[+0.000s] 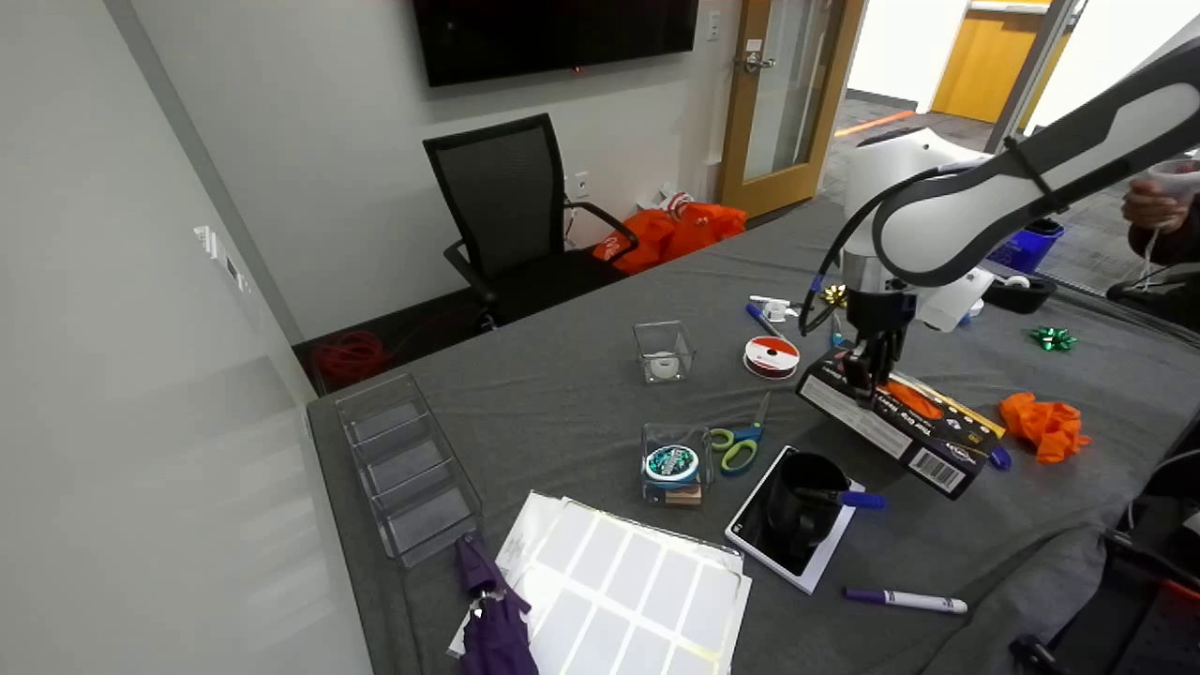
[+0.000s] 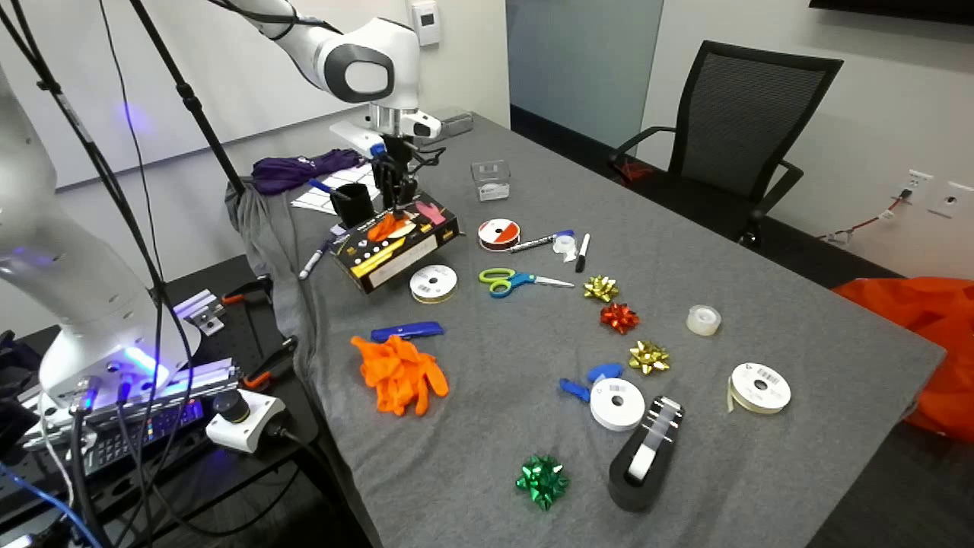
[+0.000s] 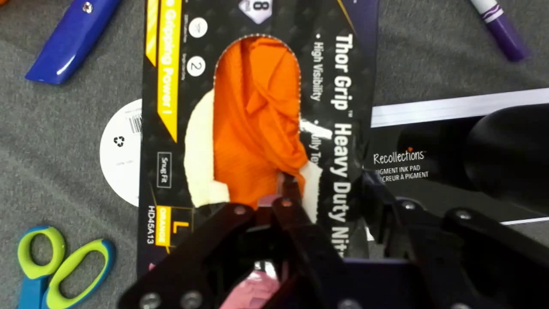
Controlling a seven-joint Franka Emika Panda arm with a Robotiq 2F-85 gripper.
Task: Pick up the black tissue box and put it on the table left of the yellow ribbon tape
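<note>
- Gripper (image 3: 330, 178): we have it pinching the Thor Grip glove box (image 2: 406, 246), tilted, apparently lifted.
- Remaining, we judge: lowering it left of, probably, the gold-edged ribbon spool (image 2: 434, 286).

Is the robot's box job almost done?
Done: the gripper is clamped on the black glove box. In hand: holding it tilted. Left: setting it on the table and letting go. Whether the gold-edged roll or pale-yellow roll marks its spot, I can't tell.
</note>
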